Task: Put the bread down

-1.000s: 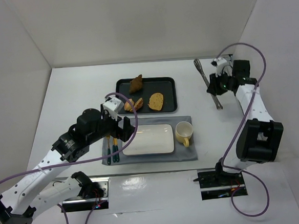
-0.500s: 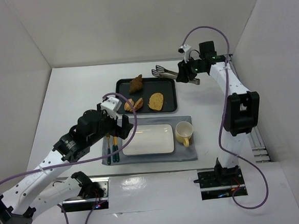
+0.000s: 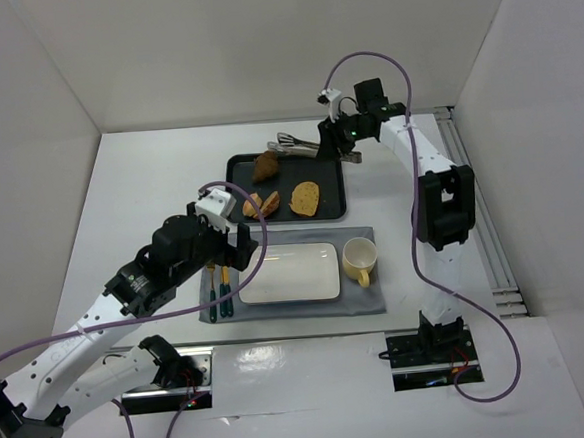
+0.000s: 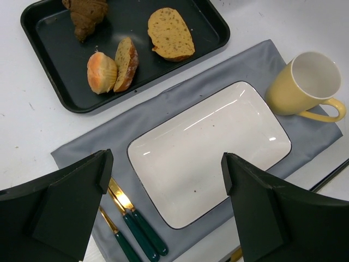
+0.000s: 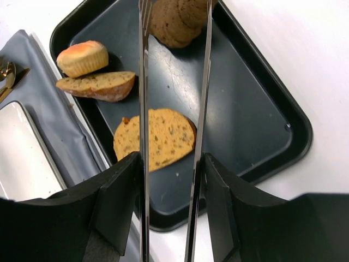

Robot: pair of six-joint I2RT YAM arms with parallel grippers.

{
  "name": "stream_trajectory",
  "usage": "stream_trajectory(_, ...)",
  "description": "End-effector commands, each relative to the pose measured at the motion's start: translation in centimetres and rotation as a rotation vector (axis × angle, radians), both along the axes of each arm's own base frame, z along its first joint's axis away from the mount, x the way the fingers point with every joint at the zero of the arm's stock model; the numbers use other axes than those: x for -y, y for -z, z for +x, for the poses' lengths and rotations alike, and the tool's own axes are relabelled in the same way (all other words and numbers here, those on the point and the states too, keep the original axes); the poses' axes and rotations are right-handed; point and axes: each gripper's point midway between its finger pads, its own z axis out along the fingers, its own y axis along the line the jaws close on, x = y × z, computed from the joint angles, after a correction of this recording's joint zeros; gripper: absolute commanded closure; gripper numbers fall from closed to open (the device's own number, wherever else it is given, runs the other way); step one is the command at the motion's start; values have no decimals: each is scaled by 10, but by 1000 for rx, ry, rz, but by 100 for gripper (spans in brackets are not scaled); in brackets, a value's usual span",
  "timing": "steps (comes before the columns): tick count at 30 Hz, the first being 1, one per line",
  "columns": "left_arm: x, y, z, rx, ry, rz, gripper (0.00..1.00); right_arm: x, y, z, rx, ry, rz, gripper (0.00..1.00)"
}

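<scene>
A black tray [image 3: 324,164] holds a brown pastry [image 3: 265,165], a small bun [image 3: 252,204], a long bread slice [image 3: 270,201] and a round seeded bread slice [image 3: 306,198]. My right gripper [image 3: 343,142] is shut on metal tongs [image 3: 297,143]. In the right wrist view the tongs [image 5: 144,109] run out from the gripper [image 5: 170,185], arms apart. They pass above the round slice [image 5: 163,136], with their tips by the pastry [image 5: 174,22]. My left gripper [image 4: 166,169] is open and empty above the white plate [image 4: 212,142].
The plate [image 3: 289,273] lies on a grey mat [image 3: 366,296] with a yellow mug [image 3: 359,260] to its right and green-handled cutlery [image 3: 218,292] to its left. White walls enclose the table on the left, far and right sides.
My right arm has swung left with the tongs, from the right side of the table to over the tray's far edge. The left arm has not moved.
</scene>
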Motion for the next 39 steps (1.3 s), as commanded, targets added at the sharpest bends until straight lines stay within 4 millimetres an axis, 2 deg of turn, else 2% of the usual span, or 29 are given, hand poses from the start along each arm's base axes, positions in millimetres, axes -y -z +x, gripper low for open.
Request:
stream_trajectory(1, 0, -13, 3, 51, -8, -26, 0, -18, -10, 10, 9, 8, 25, 44)
stream_trajectory(2, 0, -13, 3, 51, -8, -26, 0, -19, -17, 14, 33, 8, 31, 44)
stream_trajectory(7, -1, -13, 4, 53, -17, -23, 0, -31, -8, 23, 21, 9, 32, 42)
stream_trajectory(17, -1, -13, 5, 57, -13, -16, 0, -27, -15, 33, 61, 36, 45, 42)
stream_trajectory(22, -1, -13, 5, 57, -13, -16, 0, -25, -15, 32, 60, 42, 39, 42)
stream_trajectory(23, -1, -13, 5, 57, -13, -16, 0, -26, -8, 32, 51, 42, 36, 42)
stream_trajectory(27, -1, -13, 5, 57, -13, -16, 0, -21, -4, 37, 53, 52, 36, 42)
stream_trajectory(28, -1, -13, 5, 57, -13, -16, 0, -20, 5, 38, 43, 59, 26, 42)
stream_trajectory(36, -1, -13, 5, 57, -13, -16, 0, -20, 14, 43, 43, 66, 19, 41)
stream_trajectory(39, -1, -13, 5, 57, -13, -16, 0, -16, 24, 44, 16, 74, 24, 41)
